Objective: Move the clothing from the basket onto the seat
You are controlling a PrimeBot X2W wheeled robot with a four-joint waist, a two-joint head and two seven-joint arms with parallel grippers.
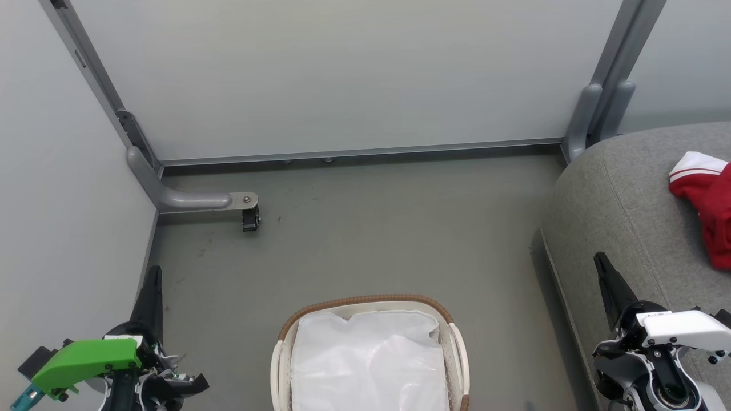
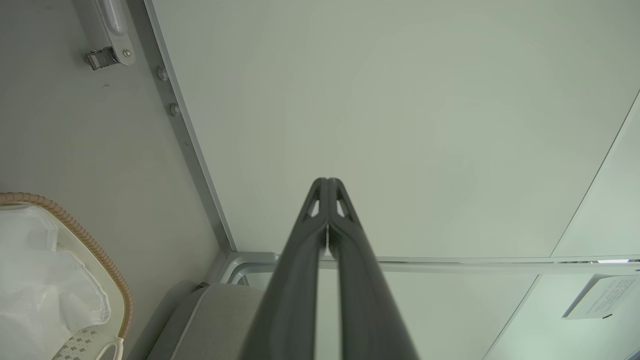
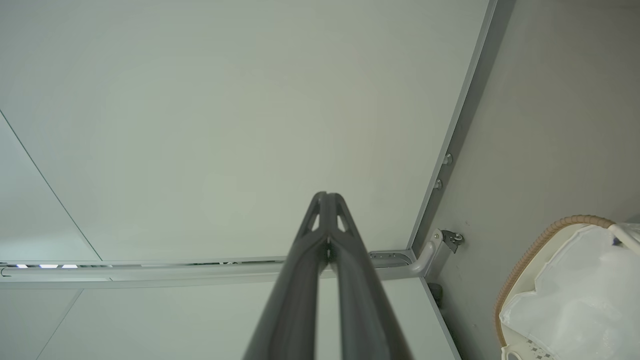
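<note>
Obs.: the left gripper (image 2: 327, 184) has its two long dark fingers pressed together to the tips, with nothing between them. It hangs over the smooth grey-green floor (image 1: 354, 228), left of the basket. The right gripper (image 3: 327, 196) is closed the same way and empty, and hovers at the floor-side edge of the large grey fabric-upholstered seat (image 1: 622, 194).

Between them on the floor stands the small oval cream-white perforated plastic basket (image 1: 371, 300) with a brown woven rim. Its crumpled white plastic liner (image 1: 368, 359) lies bare.

The bright red soft clothing (image 1: 711, 200), with a white striped cuff, lies on the seat top toward its right side, cut off by the picture edge.

Judgement: it looks light, limp and not fragile, and would drape when lifted. Pinch a raised fold or the thicker cuff.
</note>
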